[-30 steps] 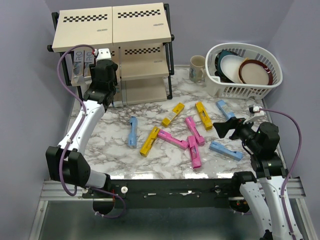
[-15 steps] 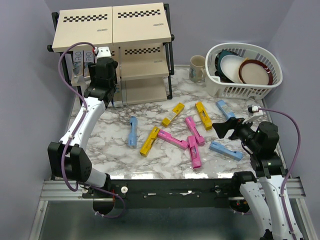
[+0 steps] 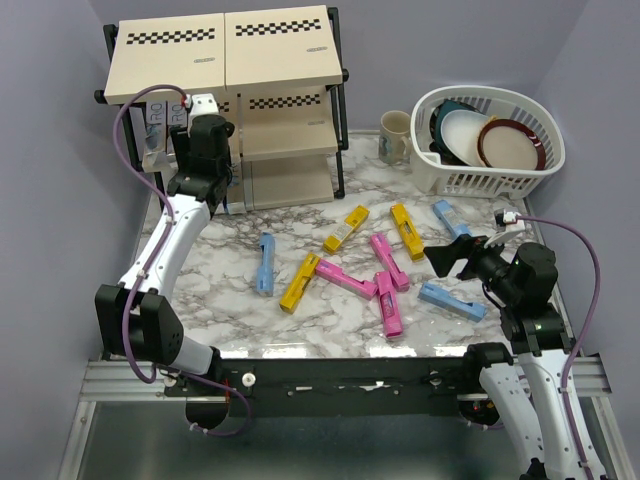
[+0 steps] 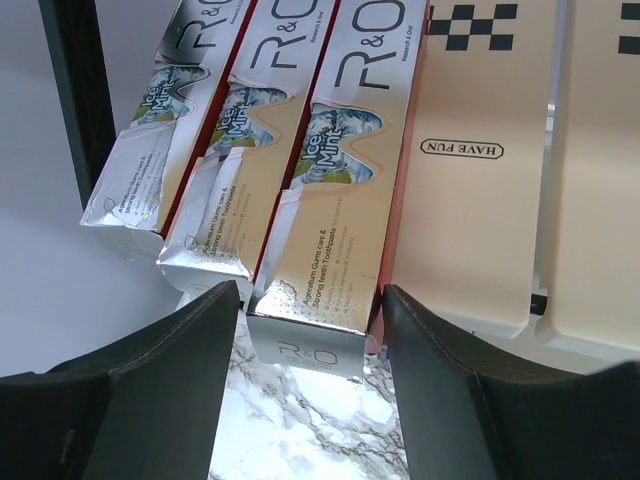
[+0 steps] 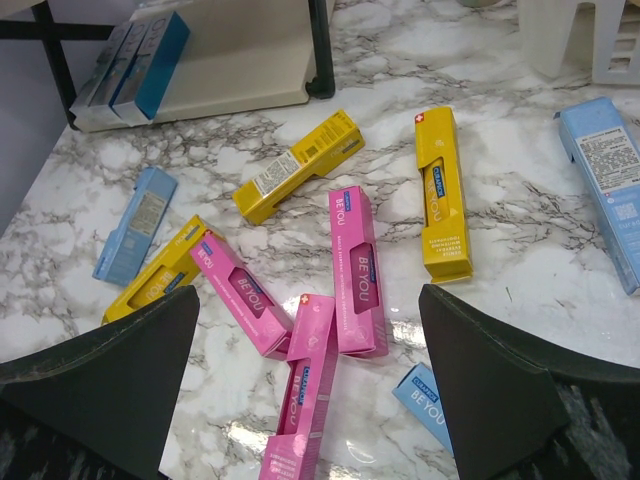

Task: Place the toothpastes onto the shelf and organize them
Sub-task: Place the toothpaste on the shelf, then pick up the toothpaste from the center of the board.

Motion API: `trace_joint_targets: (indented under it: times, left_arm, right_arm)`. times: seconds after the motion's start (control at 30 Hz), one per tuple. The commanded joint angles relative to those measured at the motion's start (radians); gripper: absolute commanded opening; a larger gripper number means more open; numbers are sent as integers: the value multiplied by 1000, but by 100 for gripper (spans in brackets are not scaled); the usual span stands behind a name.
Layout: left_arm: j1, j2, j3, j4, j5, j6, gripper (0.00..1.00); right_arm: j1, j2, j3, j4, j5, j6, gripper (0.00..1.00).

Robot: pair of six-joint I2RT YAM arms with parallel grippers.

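Note:
The shelf stands at the back left. In the left wrist view, three silver toothpastes lie side by side on its beige board. My left gripper is open, its jaws on either side of the near end of the rightmost silver carton, with a small gap on the left. Pink, yellow and light blue toothpastes lie scattered on the marble table. My right gripper hovers wide open and empty to the right of the pink cartons. Teal-blue cartons lie on the lowest tier.
A white dish basket with plates and bowls stands at the back right, with a mug to its left. A light blue carton lies just below my right gripper, and another lies near the basket.
My left gripper's jaws have widened around the silver carton on the shelf, and that arm has shifted slightly. The right arm has barely moved.

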Motion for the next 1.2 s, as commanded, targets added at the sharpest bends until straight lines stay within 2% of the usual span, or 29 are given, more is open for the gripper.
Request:
trace_joint_targets:
  times: [0.0,0.3,0.53,0.77,0.93,1.07,1.17]
  left_arm:
    - [10,-34,-4,22,-28,-11,71]
    - [10,-134,-16,-27,67,-70,88]
    - [10,-327,-57,-162,195,-120,99]
    - [10,-634,-338,-193,408,-162,99]
    - [10,-854,-510,-214,492,-196,99]
    - [10,-948,-626,-234,555,-235,99]
    - [10,-994,-689,-219,607,-279,99]
  right_arm:
    - [4,1,-12,27,-26,-8,100]
    - [6,4,-12,28,-36,-14,100]
    - [4,3,-5,2,-76,-29,100]
    - [4,33,-2,-42,-135,-8,100]
    - [4,104,8,-90,-167,8,100]
    - [4,187,0,-114,-219,-5,100]
    - [6,222,-8,-133,-178,-6,100]
